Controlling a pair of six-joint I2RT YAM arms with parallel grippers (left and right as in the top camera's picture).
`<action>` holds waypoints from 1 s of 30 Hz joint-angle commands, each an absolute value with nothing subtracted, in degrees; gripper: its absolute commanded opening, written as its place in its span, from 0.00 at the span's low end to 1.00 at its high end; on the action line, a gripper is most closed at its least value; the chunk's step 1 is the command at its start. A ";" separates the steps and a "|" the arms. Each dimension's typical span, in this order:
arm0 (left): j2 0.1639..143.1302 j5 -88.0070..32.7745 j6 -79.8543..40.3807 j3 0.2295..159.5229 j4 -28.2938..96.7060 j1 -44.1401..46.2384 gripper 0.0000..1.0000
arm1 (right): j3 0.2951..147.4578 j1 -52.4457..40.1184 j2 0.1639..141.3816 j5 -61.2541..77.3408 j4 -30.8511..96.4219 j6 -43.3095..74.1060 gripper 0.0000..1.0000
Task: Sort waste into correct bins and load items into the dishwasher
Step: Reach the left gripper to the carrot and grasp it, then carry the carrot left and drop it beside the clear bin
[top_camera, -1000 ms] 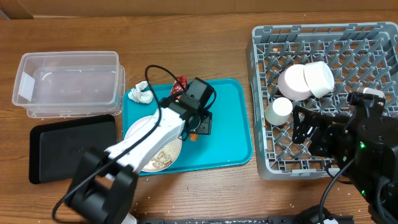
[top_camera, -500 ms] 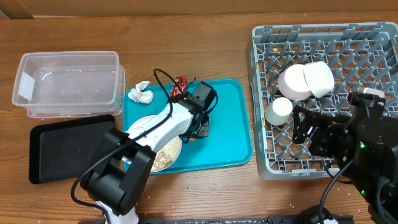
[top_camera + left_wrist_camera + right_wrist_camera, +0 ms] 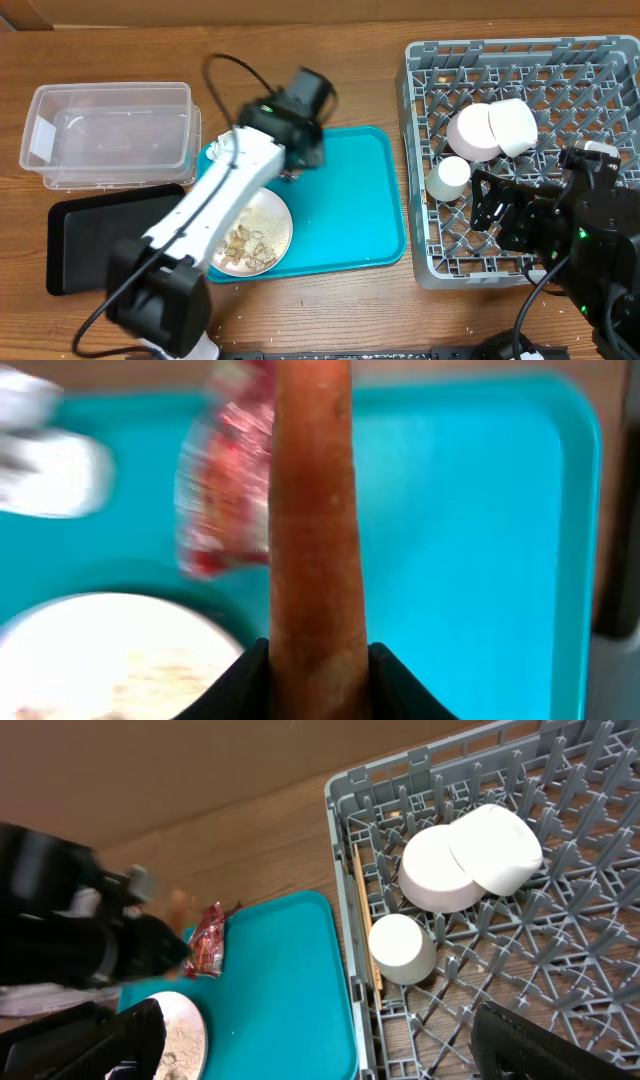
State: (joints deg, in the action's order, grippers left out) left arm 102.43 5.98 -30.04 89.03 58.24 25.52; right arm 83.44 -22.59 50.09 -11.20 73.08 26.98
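My left gripper (image 3: 297,160) is shut on the thin orange carrot stick (image 3: 312,510) and holds it above the far middle part of the teal tray (image 3: 350,215). Under it in the left wrist view lie the red wrapper (image 3: 225,490) and the white napkin (image 3: 50,460). The flat plate (image 3: 250,232) with beige scraps sits on the tray's front left. My right gripper (image 3: 492,212) is open and empty over the grey dish rack (image 3: 590,70), which holds two bowls (image 3: 478,132), a cup (image 3: 449,178) and chopsticks (image 3: 365,920).
The clear tub (image 3: 108,135) stands at the far left, with the black tray (image 3: 115,235) in front of it. The left arm stretches diagonally over the black tray and the plate's left side.
My left gripper has risen from the tray's middle with the carrot stick and swung back and left. The plate is now mostly uncovered. The right arm has not moved.
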 commanded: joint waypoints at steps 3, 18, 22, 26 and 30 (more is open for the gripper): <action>99.53 12.19 -30.26 93.27 59.13 12.78 0.35 | 83.31 -22.41 49.89 -11.97 72.79 27.05 1.00; 99.39 -8.95 -18.94 93.17 62.13 -7.03 0.30 | 83.31 -22.41 49.89 -11.97 72.79 27.05 1.00; 100.09 -0.73 -13.30 91.77 61.47 0.03 0.65 | 83.31 -22.41 49.89 -11.97 72.79 27.05 1.00; 102.39 3.16 -13.26 86.91 56.16 5.17 0.72 | 83.31 -22.41 49.89 -11.97 72.77 27.05 1.00; 107.35 2.94 -13.23 84.55 51.24 7.62 0.68 | 83.31 -22.41 49.89 -11.97 72.79 27.05 1.00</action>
State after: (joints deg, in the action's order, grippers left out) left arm 103.24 0.71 -15.03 86.52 52.40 7.16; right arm 83.44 -22.57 50.09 -11.22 73.08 27.00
